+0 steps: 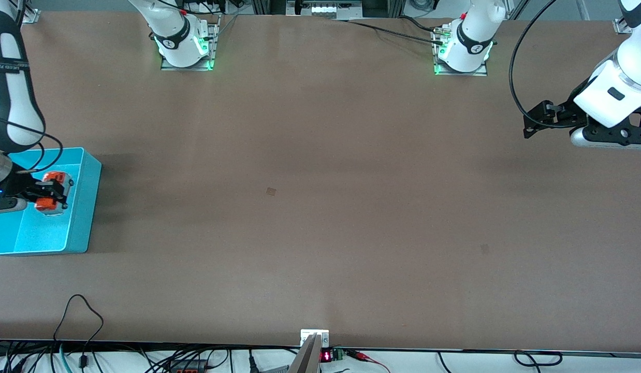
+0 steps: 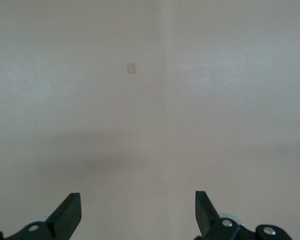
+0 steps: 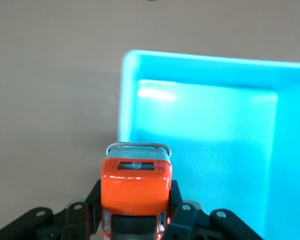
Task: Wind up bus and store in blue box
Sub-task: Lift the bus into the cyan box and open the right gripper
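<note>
Note the bus [image 1: 53, 192]: a small orange toy with a dark roof panel and a grey-white end, clamped between the fingers of the right end effector [image 1: 47, 194] and held in the air over the blue box [image 1: 83, 207]. The blue box you see is a light-blue, open-top rectangular bin with low walls, standing on the counter at the right arm's end, far longer than the bus. In the right wrist view the bus [image 3: 136, 192] sits above the box wall [image 3: 126, 100].

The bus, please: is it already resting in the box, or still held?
Still held: the right hand is shut on the bus over the box.
</note>
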Available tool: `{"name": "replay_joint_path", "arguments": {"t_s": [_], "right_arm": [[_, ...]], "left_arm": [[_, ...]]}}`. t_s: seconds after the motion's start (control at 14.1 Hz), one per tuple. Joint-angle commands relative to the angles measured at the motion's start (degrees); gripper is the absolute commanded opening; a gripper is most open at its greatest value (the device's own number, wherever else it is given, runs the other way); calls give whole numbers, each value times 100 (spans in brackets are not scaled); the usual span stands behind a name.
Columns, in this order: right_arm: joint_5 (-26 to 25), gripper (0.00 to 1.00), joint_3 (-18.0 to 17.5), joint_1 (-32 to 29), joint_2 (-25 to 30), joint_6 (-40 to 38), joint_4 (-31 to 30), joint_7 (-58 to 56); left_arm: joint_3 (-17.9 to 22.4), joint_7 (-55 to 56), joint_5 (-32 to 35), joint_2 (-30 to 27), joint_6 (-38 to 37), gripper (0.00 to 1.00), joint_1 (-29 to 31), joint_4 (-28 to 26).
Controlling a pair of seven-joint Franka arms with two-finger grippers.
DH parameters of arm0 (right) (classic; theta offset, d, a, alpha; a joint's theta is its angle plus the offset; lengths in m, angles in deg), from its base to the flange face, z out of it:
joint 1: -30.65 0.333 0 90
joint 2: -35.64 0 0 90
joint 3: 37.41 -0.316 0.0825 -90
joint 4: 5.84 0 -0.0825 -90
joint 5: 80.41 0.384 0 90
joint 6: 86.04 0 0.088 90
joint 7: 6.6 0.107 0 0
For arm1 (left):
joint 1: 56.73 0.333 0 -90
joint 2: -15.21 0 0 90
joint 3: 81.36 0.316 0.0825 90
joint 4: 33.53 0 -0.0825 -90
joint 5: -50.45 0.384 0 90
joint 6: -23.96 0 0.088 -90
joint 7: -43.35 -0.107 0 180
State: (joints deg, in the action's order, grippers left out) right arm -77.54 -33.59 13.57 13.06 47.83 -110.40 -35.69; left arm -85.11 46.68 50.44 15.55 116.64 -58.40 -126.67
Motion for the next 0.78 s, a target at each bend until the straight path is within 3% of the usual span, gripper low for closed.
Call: {"name": "replay_joint_path", "arguments": {"t_s": [0.0,0.36,0.71], "right_arm": [[-13,0,145,-31,-351,-151,461,35],[-40,0,172,-321,-1062,-98,612,-194],[-5,0,171,-550,-1406,-10,603,-535]], "left_arm": [[-11,55,114,-43,39,100,9,-11],[-28,63,114,-78,-39,100,26,-46],[-37,63,106,-96,-31,100,35,-46]]}}
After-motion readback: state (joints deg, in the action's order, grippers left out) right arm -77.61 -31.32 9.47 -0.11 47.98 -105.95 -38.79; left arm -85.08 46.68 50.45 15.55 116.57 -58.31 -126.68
